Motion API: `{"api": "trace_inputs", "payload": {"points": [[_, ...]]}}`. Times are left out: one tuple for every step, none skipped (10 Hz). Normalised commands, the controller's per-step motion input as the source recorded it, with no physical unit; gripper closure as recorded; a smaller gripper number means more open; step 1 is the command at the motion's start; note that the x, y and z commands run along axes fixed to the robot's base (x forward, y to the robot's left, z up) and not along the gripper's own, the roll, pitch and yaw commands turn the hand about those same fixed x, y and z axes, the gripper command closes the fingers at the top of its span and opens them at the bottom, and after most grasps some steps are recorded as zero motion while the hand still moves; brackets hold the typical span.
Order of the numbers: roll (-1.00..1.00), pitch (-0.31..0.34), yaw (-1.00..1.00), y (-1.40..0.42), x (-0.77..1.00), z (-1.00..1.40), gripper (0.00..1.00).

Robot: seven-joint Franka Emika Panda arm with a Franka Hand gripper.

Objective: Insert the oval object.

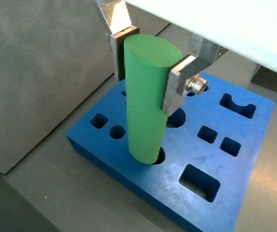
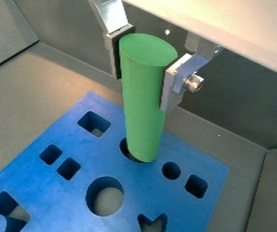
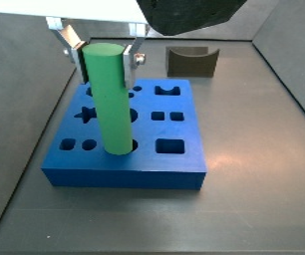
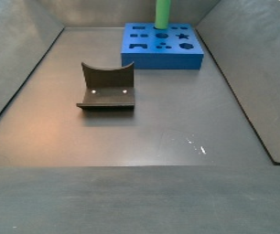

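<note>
The oval object (image 1: pixel 148 95), a bright green peg, stood upright just above the blue block (image 3: pixel 126 165), its lower end still outside the block's holes in both wrist views and in a side view (image 3: pixel 112 98). The gripper (image 2: pixel 148 56) sat over the block at the peg's upper part, its jaws clamped on either side of the peg near the top. The block lay on the counter (image 4: pixel 143 128) by the far wall, well apart from the fixture (image 4: pixel 106 88).
</note>
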Motion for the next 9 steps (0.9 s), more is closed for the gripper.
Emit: {"api": "trace_inputs", "payload": {"points": [[0.05,0.0,0.0,0.0,0.18,-0.24,1.0],[0.07,0.003,0.0,0.01,0.13,-0.23,1.0],[0.08,0.019,0.0,0.03,0.09,-0.2,1.0],[0.08,0.009,0.0,0.0,0.1,-0.21,1.0],[0.08,0.007,0.0,0.01,0.1,-0.2,1.0],[0.11,0.02,0.0,0.01,0.08,-0.18,1.0],[0.15,0.029,0.0,0.0,0.02,-0.17,1.0],[0.12,0.0,0.0,0.0,0.0,-0.27,1.0],[0.11,-0.043,0.0,-0.04,0.03,-0.37,1.0]]}}
